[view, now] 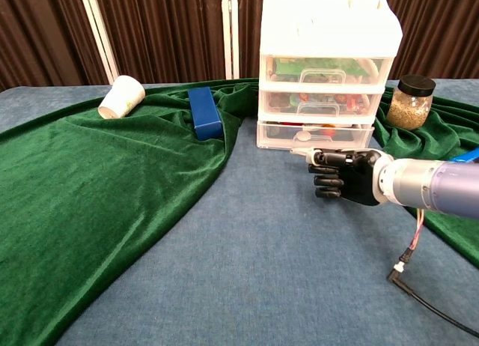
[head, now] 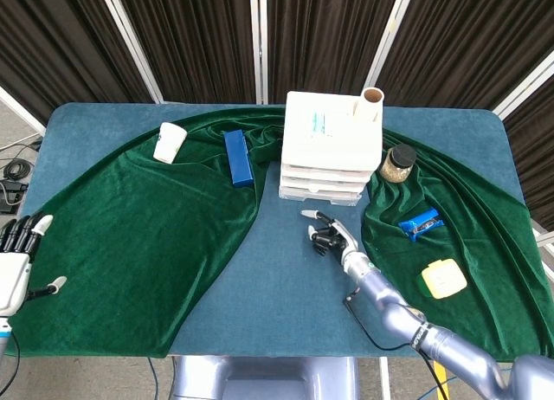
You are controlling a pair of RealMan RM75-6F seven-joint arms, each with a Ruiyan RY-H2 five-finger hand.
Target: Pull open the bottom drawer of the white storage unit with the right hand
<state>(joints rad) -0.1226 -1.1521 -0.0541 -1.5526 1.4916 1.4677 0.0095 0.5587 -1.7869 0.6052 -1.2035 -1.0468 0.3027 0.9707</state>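
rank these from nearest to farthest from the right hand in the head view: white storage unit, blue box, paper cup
1. White storage unit: just behind the right hand, near the table's middle.
2. Blue box: further off, behind and to the hand's left on the green cloth.
3. Paper cup: farthest, lying on the cloth beyond the blue box, toward the back left.

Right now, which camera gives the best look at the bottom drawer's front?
The chest view: it faces the bottom drawer head-on, showing its clear front behind the right robot hand. The head view looks down, so only a thin front edge shows.
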